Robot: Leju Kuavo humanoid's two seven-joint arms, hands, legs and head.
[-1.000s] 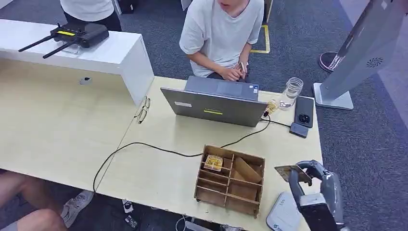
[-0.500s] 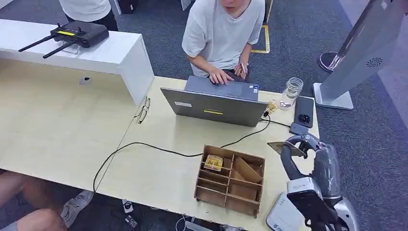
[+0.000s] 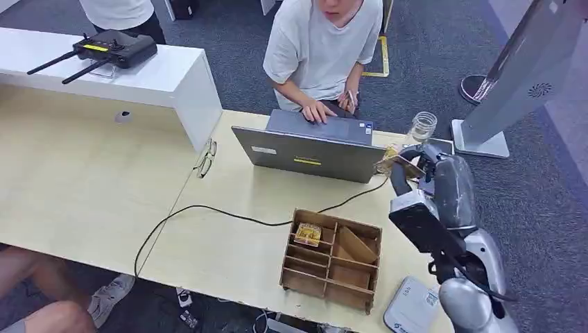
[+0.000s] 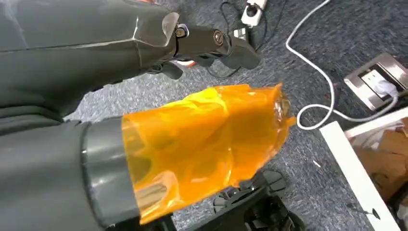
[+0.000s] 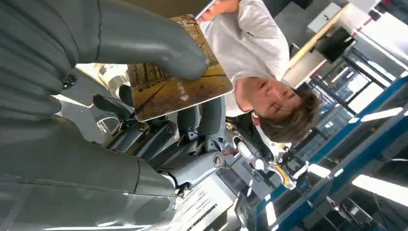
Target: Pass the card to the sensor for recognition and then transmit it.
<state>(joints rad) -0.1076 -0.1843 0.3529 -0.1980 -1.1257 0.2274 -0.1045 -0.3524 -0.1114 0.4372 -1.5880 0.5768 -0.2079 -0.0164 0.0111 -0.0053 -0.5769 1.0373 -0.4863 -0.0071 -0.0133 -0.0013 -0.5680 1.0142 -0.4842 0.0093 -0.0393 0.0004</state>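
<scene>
My right hand is raised over the table's right side, just right of the laptop. It pinches a brown printed card that sticks out toward the laptop's corner. In the right wrist view the thick grey thumb presses on the card, with darker fingers beneath it. A white flat reader lies at the table's front right corner, nearer me than the hand. A wooden compartment box with cards stands left of it. My left hand hangs over carpet, its thumb wrapped in orange film, holding nothing.
A person sits behind the open laptop, one hand on its keyboard. A glass jar stands beyond my right hand. A black cable crosses the table, glasses lie left, and a grey kiosk stand is far right.
My right arm has lifted and carried the card from near the front edge away toward the laptop and jar. The person's hand moved onto the keyboard.
</scene>
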